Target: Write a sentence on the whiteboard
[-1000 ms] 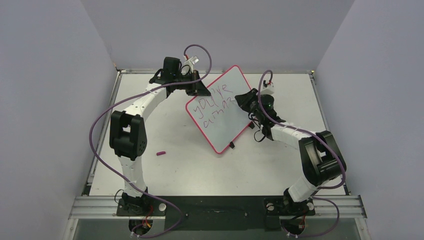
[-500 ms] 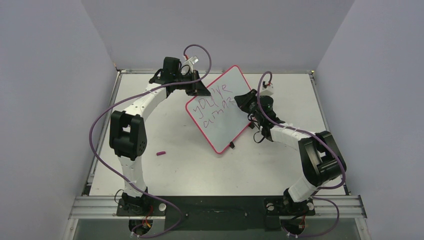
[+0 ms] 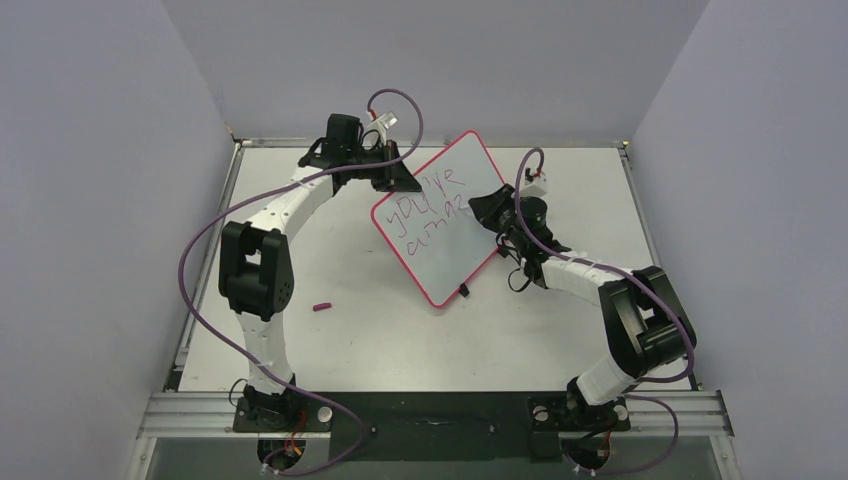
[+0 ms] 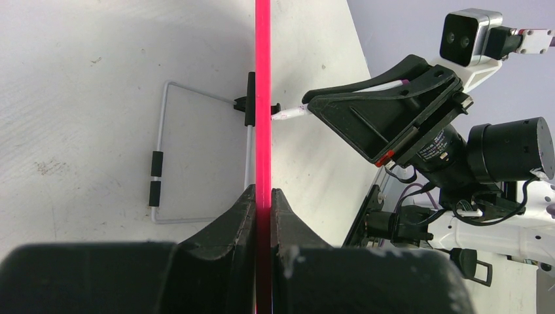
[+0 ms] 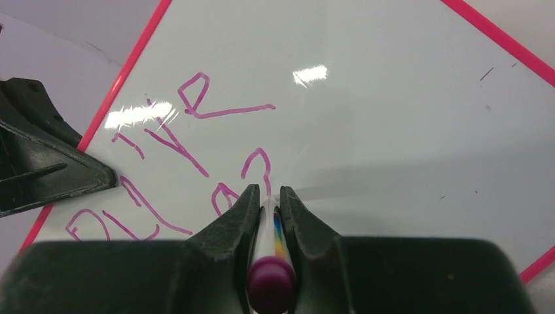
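Note:
The whiteboard (image 3: 455,240) with its pink-red rim stands tilted on the table's far middle, propped on a wire stand (image 4: 160,163). My left gripper (image 3: 405,183) is shut on its upper left rim (image 4: 262,98). Two lines of reddish-purple lettering, the sentence (image 3: 425,210), cross the board; they also show in the right wrist view (image 5: 190,137). My right gripper (image 3: 482,208) is shut on a white marker pen (image 5: 269,248) with a purple end, its tip against the board at the end of the second line.
A small purple marker cap (image 3: 321,307) lies on the table left of the board. The grey walls close in the table on three sides. Purple cables loop over both arms.
My right gripper with the marker has shifted slightly down along the board's second line. The left gripper and the board have not moved.

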Controlling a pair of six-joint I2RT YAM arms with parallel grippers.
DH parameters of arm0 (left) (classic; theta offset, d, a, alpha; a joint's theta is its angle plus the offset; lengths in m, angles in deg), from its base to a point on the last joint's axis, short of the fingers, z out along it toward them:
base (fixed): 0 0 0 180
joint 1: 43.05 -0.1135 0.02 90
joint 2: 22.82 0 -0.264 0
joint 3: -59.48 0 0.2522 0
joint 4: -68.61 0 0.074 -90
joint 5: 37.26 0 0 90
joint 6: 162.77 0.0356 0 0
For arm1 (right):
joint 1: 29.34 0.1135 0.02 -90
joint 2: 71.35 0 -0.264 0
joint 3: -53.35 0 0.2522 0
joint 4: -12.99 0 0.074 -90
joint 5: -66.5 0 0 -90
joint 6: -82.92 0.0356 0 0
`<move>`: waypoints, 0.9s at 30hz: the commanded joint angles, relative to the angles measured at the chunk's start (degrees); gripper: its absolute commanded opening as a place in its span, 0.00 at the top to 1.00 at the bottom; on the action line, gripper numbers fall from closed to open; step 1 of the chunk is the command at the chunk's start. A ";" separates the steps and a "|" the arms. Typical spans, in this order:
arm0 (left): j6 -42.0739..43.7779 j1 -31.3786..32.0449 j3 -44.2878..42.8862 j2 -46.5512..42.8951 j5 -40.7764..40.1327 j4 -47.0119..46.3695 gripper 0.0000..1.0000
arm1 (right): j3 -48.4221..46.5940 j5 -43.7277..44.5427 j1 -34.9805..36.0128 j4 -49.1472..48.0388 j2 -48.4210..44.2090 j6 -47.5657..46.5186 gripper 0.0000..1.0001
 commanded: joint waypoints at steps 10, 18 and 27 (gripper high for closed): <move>-0.40 0.68 -1.47 -4.80 4.93 -3.55 1.00 | -2.66 0.44 -0.39 1.90 -0.47 -1.28 1.00; -0.23 0.76 -1.13 -5.16 4.97 -3.53 1.00 | -4.35 0.34 -1.44 2.88 -0.06 -1.60 1.00; -0.19 0.76 -1.12 -5.16 4.96 -3.44 1.00 | -5.57 0.63 -2.35 3.71 0.08 -1.93 1.00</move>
